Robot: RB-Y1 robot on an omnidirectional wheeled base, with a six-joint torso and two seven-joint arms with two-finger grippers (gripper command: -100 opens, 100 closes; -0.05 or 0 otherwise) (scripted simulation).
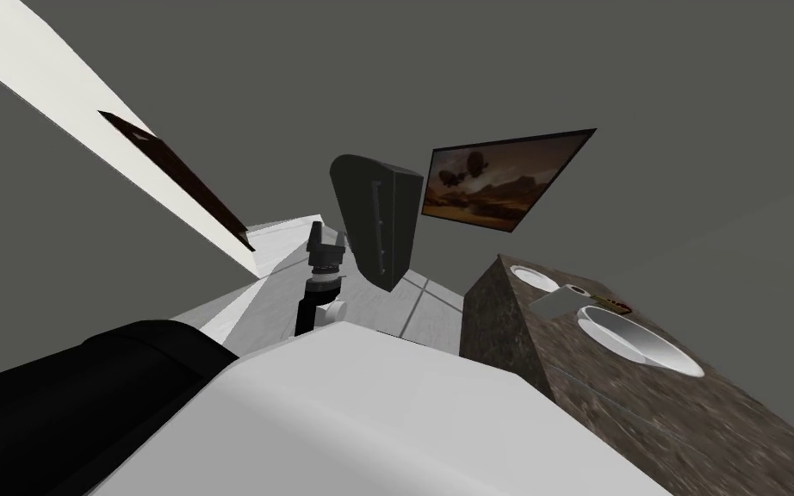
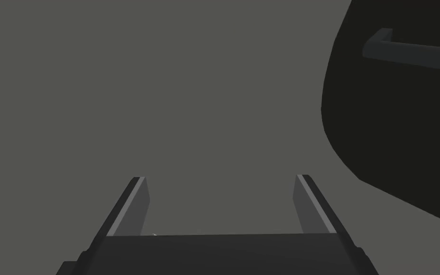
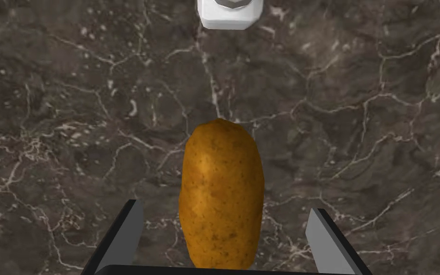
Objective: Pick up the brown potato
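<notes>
The potato [image 3: 221,191] lies on the dark veined marble counter [image 3: 71,119], lengthwise between the fingers of the right gripper [image 3: 225,210]. The fingers are spread wide, with a gap to the potato on each side. In the right wrist view a white object [image 3: 230,12] stands on the counter beyond the potato's far end.

The head view gives the counter's wider layout: two white dishes standing on its top and a framed brown landscape [image 1: 499,176] on the grey wall behind.

The left gripper [image 2: 221,177] is held up with its fingers spread on nothing, beside a dark rounded panel [image 2: 395,119] with a bar handle.
</notes>
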